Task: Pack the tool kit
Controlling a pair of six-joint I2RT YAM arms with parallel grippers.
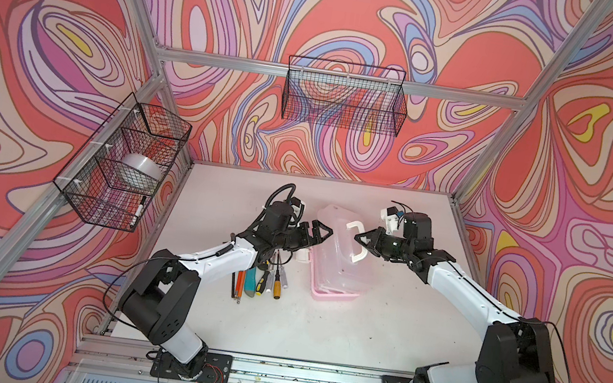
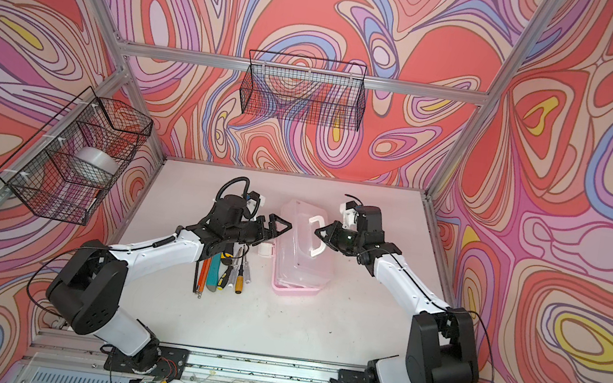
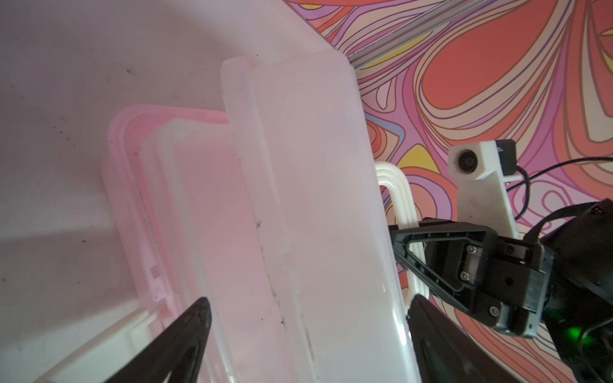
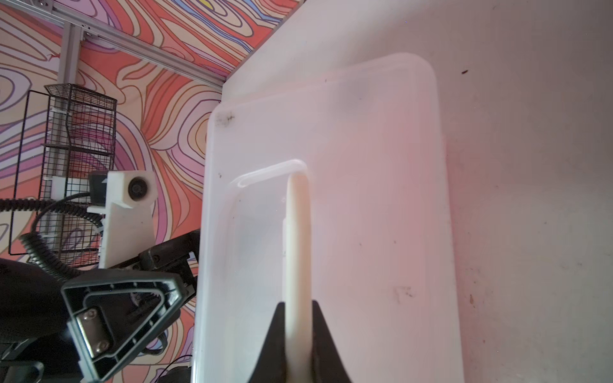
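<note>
Loose tools (image 1: 259,280): lying side by side on the desk (image 1: 358,330), under the left forearm, just left of the case; orange rods, a teal knife and screwdrivers among them.
Pink base (image 1: 331,296): flat on the desk, near its middle.
Clear lid (image 1: 336,256): raised at a tilt above the pink base.
White handle (image 4: 298,232): on the lid's top face, pinched.
Right gripper (image 4: 298,308): closed on the white handle.
Left gripper (image 3: 308,300): jaws spread wide, one finger either side of the lid; contact unclear.
Side basket (image 1: 121,162): on the left wall, holding a tape roll (image 1: 137,170).
Back basket (image 1: 344,96): on the far wall.
</note>
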